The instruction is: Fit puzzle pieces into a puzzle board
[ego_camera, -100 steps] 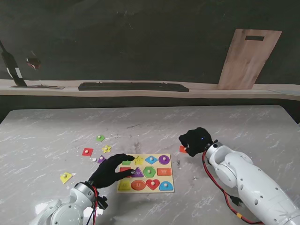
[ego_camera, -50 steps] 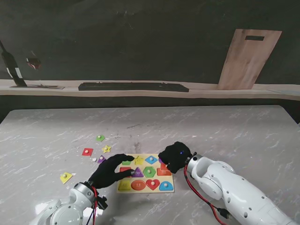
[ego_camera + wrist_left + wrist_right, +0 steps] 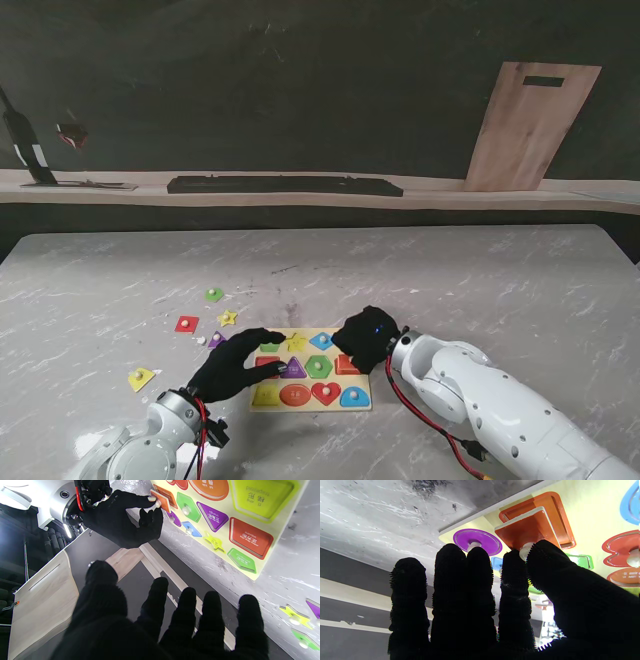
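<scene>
The yellow puzzle board [image 3: 310, 407] lies on the table, some of its slots filled with coloured shapes. My right hand [image 3: 365, 338] hovers over the board's right side, shut on an orange rectangle piece [image 3: 527, 528]; thumb and forefinger pinch its white knob. The piece is tilted just over the orange rectangular slot [image 3: 563, 522], next to the purple circle [image 3: 477, 541]. The left wrist view shows the same grip on the orange piece [image 3: 162, 501]. My left hand [image 3: 235, 365] rests at the board's left edge, fingers [image 3: 210, 610] spread and holding nothing.
Loose pieces lie left of the board: a green one [image 3: 214, 295], a red square [image 3: 187, 324], a yellow star [image 3: 228, 318], a purple one [image 3: 216, 340] and a yellow one [image 3: 141, 378]. A wooden board [image 3: 530, 125] leans on the back wall.
My right hand has carried the orange piece leftward from beyond the board's right edge to above its right column. The left hand has stayed put.
</scene>
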Motion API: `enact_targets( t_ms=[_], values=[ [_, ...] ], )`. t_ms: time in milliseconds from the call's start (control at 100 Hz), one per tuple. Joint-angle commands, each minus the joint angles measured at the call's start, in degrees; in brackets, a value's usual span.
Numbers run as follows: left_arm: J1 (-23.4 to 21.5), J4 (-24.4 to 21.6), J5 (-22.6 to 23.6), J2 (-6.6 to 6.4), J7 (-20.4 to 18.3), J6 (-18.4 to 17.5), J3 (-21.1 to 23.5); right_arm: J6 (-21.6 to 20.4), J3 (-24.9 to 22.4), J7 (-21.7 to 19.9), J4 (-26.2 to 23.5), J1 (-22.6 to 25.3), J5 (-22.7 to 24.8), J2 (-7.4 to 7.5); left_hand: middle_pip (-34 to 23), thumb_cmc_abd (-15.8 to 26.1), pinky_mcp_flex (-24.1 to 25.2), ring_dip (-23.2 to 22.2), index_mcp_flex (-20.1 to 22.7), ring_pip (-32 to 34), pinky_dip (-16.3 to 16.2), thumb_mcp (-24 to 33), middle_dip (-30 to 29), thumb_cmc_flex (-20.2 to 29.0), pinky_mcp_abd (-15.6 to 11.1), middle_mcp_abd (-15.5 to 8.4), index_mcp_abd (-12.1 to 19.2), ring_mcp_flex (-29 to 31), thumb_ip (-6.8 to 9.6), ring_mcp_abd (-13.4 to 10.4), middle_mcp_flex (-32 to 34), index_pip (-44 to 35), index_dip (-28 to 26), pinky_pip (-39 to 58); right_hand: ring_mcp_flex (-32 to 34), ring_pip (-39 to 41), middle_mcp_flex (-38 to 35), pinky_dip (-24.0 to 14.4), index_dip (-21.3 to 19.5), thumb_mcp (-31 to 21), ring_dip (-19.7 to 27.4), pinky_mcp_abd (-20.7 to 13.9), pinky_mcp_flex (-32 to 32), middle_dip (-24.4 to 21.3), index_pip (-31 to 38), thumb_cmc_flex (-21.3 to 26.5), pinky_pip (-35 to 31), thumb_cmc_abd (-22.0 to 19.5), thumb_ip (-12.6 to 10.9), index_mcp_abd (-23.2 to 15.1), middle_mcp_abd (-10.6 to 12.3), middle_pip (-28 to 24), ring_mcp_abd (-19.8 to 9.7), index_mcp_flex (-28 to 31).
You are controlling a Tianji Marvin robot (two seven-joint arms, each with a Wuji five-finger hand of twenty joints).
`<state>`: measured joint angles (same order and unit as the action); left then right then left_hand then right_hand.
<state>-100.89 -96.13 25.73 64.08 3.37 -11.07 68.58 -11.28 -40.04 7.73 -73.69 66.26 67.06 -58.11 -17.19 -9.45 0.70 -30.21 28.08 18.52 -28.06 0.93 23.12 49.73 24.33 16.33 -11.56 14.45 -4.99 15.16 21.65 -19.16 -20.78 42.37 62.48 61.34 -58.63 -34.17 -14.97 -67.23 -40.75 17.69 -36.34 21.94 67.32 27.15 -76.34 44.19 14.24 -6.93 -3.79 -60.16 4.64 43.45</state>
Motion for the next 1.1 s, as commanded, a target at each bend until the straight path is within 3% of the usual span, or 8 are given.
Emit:
enact_targets(
  t_ms=[0, 480, 910, 1090],
  values=[
    [-0.19, -0.26, -0.06, 0.13, 0.03, -0.12, -0.05, 0.49, 0.62, -0.08, 0.45, 0.02, -0.12, -0.27, 0.28, 1.6, 0.83, 0.47, 1.17, -0.84, 0.03, -2.14, -0.95, 0.76, -3.95, -0.87, 1.59, -1.97, 2.2, -2.47, 0.43, -0.27, 1.03, 0.14, 1.17, 1.12, -1.08, -0.9, -1.7, -3.46, -0.63, 2.22, 0.06, -0.51, 1.83, 3.84, -2.09, -0.36, -0.68, -2.42, -1.93, -1.33, 0.24, 2.25],
    [-0.26, -0.22, 0.03, 0.13, 0.11, -0.28, -0.01, 1.04, 5.83, 2.04, 3.49, -2.71, -1.46, -0.52, 0.28, 1.6, 0.82, 0.47, 1.16, -0.82, 0.05, -2.14, -0.94, 0.74, -3.97, -0.87, 1.71, -1.9, 2.19, -2.56, 0.5, -0.3, 1.0, 0.15, 0.77, 1.11, -0.59, -0.97, -1.84, -3.2, -0.62, 1.94, 0.32, -0.32, 2.06, 3.34, -2.08, -1.08, -0.83, -3.22, -1.28, -1.48, -0.31, 1.53],
    [-0.39, -0.35, 0.17, 0.16, 0.33, -0.27, 0.06, 0.61, 4.76, 1.33, 2.71, -1.73, -0.82, -0.22, 0.28, 1.61, 0.83, 0.49, 1.24, -0.85, 0.08, -2.15, -0.95, 0.79, -3.95, -0.84, 1.67, -1.95, 2.19, -2.46, 0.44, -0.33, 0.99, 0.11, -0.25, 0.95, 0.1, -0.95, -1.89, -3.1, -0.64, 1.74, 1.33, -0.31, 2.25, 2.75, -1.72, -1.32, -1.1, -4.38, -0.52, -1.29, -0.37, 1.01],
    [-0.34, -0.32, 0.17, 0.16, 0.32, -0.27, 0.02, 0.33, 4.4, 1.46, 2.67, -1.42, -0.73, -0.18, 0.31, 1.62, 0.81, 0.5, 1.3, -0.89, 0.07, -2.12, -0.96, 0.86, -3.98, -0.74, 1.62, -2.03, 2.2, -2.42, 0.42, -0.3, 1.0, 0.13, -0.98, 0.71, 0.77, -0.99, -2.28, -1.73, -0.62, 1.33, 2.02, -0.15, 1.78, 2.61, -1.45, -2.59, -1.06, -6.76, 0.58, -1.05, -0.58, -0.27]
  ],
)
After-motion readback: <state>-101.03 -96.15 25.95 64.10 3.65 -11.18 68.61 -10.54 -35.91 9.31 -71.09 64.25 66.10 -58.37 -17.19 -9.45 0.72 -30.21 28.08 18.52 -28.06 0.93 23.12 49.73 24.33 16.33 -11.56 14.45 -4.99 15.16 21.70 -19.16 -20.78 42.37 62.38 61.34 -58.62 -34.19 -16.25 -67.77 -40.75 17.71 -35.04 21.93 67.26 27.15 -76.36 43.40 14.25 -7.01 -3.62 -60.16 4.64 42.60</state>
